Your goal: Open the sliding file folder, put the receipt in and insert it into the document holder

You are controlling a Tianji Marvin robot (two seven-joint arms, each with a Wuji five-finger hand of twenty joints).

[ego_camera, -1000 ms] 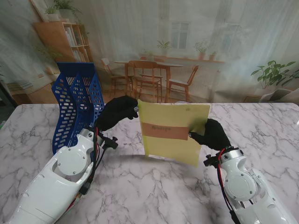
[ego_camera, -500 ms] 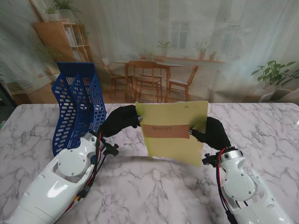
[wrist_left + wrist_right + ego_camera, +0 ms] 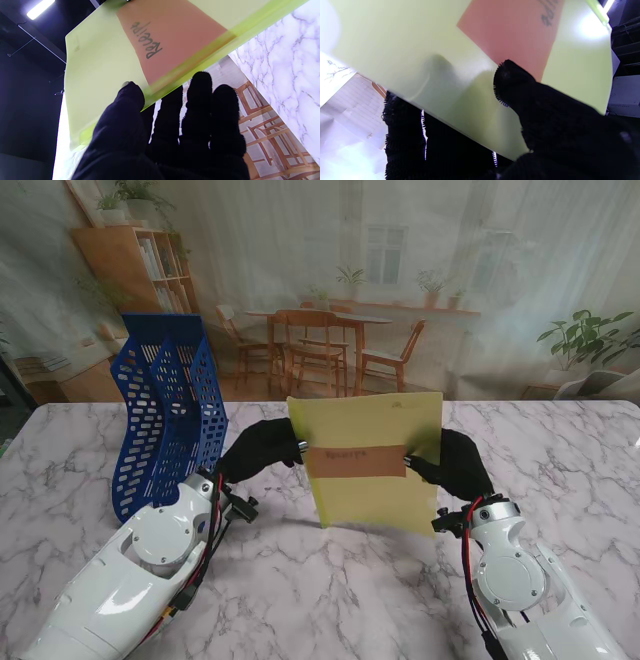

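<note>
- The yellow file folder (image 3: 367, 463) is held upright above the marble table (image 3: 330, 590), clear of the surface, roughly midway between the table's left and right edges and toward its far edge.
- The pink receipt (image 3: 354, 461) shows through the folder wall as a band across its middle; judged already inside.
- The left hand (image 3: 262, 448) is clamped on the folder's left edge, thumb (image 3: 130, 96) on the near face, the other fingers behind.
- The right hand (image 3: 455, 462) is clamped on the right edge in the same manner, thumb (image 3: 510, 80) pressed on the sheet.
- The blue document holder (image 3: 165, 410) stands near the table's far left corner, to the left of the folder and just beside the left hand; the right hand is well apart from it.
- The folder's long axis runs vertically, its broad face toward me. Whether that face lines up with the holder's slots cannot be told from these views.
- Judgement: the coming move is a leftward carry, and the left hand is the nearer to lead it.
</note>
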